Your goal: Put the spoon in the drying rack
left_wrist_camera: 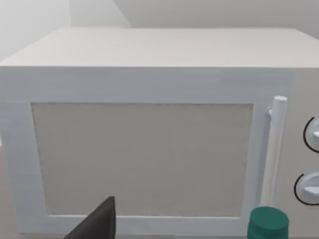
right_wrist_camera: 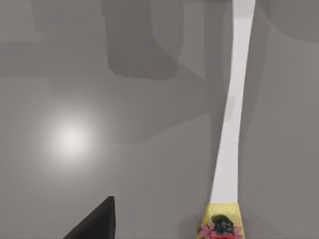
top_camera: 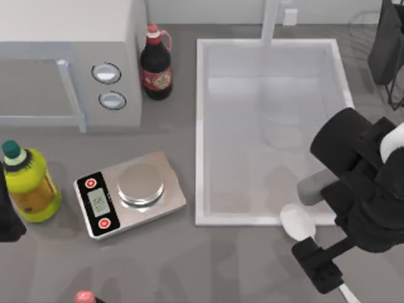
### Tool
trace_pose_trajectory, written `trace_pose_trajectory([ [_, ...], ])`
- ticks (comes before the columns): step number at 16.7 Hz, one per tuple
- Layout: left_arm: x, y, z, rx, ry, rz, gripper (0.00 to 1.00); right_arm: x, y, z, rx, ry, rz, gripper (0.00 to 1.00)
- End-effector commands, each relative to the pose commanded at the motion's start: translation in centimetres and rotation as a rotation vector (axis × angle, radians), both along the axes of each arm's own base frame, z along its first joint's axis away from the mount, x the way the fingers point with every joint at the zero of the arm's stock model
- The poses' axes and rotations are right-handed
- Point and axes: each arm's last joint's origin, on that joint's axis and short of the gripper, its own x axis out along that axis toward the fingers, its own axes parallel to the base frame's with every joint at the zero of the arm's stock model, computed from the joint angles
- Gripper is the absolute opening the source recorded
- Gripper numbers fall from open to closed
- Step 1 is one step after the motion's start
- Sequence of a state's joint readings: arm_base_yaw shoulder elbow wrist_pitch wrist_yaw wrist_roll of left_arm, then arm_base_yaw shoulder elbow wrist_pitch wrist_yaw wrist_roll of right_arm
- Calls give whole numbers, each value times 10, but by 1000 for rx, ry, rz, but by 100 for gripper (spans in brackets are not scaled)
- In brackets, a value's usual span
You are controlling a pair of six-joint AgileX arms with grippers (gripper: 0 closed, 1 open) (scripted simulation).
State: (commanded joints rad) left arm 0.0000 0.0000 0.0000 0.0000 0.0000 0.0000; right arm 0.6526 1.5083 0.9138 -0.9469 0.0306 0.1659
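The white spoon [top_camera: 297, 222] lies on the grey table just in front of the sink's front right corner. Its bowl points toward the sink and its thin handle [top_camera: 346, 292] runs off to the lower right. My right gripper [top_camera: 323, 270] hovers over the handle, open, with one dark finger [top_camera: 317, 265] beside it. The right wrist view has a long white strip [right_wrist_camera: 230, 124] that looks like the handle, beside a dark finger [right_wrist_camera: 97, 224]. The drying rack [top_camera: 369, 28], thin dark wires, is at the far right corner. My left arm [top_camera: 7, 218] is parked at the left edge.
The white sink basin [top_camera: 201, 126] fills the middle right. A microwave [top_camera: 63, 57], a dark cola bottle [top_camera: 156, 66], a kitchen scale [top_camera: 129, 192] and a yellow-green bottle [top_camera: 28, 183] stand at the left. A small yellow and pink thing [right_wrist_camera: 222, 226] lies at the strip's end.
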Motion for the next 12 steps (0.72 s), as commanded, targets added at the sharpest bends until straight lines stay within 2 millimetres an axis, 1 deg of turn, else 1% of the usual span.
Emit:
trace_pose_trajectory([
  [5, 0, 0, 0, 0, 0, 0, 100, 5, 2, -56, 8, -10, 0, 100],
  [7, 0, 0, 0, 0, 0, 0, 100, 3, 0, -73, 6, -8, 1, 100],
  [9, 0, 0, 0, 0, 0, 0, 100, 2, -1, -81, 3, -4, 1, 100],
  [12, 0, 0, 0, 0, 0, 0, 100, 2, -1, -82, 3, -4, 1, 100],
])
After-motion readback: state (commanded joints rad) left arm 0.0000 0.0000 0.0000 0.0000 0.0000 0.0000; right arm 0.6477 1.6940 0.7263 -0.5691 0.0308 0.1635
